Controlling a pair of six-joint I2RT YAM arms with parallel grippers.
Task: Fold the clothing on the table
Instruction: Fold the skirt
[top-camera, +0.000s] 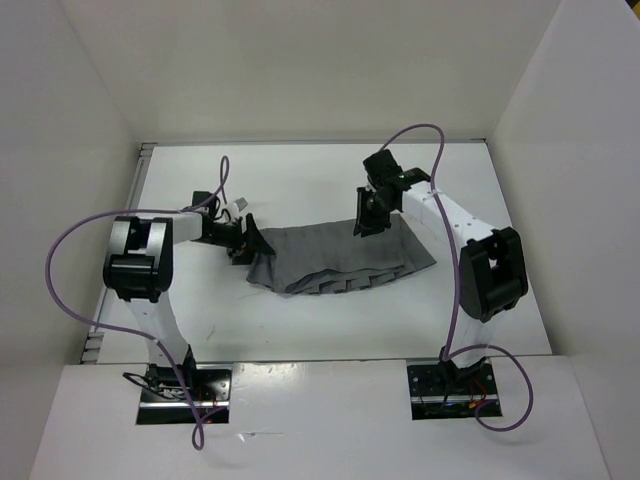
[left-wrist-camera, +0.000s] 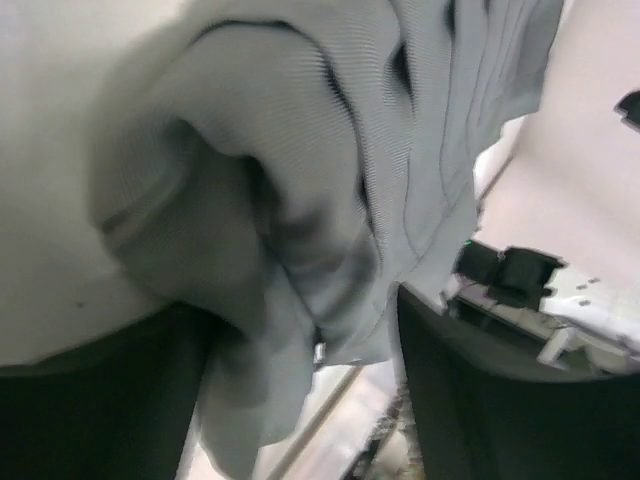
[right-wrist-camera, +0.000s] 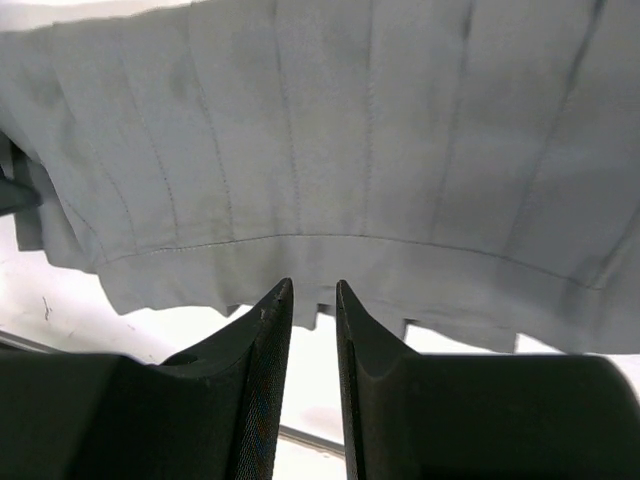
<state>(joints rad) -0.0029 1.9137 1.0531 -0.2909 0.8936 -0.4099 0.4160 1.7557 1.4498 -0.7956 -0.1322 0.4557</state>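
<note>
- Looking down from above, I see the grey pleated skirt (top-camera: 330, 258) lying across the middle of the white table (top-camera: 300, 175). It looks partly doubled over, with a ragged run of pleat ends along its near edge.
- The left gripper (top-camera: 245, 240) sits at the skirt's left end and the right gripper (top-camera: 368, 218) over it just right of its middle. From up here I can't read either set of jaws.
- Through the left wrist camera, the skirt (left-wrist-camera: 260, 150) is a bunched lump close to the lens, sagging between two dark fingers (left-wrist-camera: 470, 400). The left gripper (left-wrist-camera: 300, 310) stands wide apart. The cloth seems to hang loose between the jaws rather than pinched, so I'd call that hand open.
- Through the right wrist camera, flat pleats and a stitched edge band of the skirt (right-wrist-camera: 330, 130) fill the upper half, with bare table (right-wrist-camera: 150, 330) showing below. The right gripper (right-wrist-camera: 310, 290) has its fingers drawn close with a slim slit between them, tips at the band. Whether they nip the cloth, I cannot tell.
- My reading of the step: a fold is under way but untidy, with the left end rumpled.
- The next move calls for a firm pinch on that left end. Both ends would then need carrying evenly so the edges meet, and the crumpled near edge would need smoothing flat.
</note>
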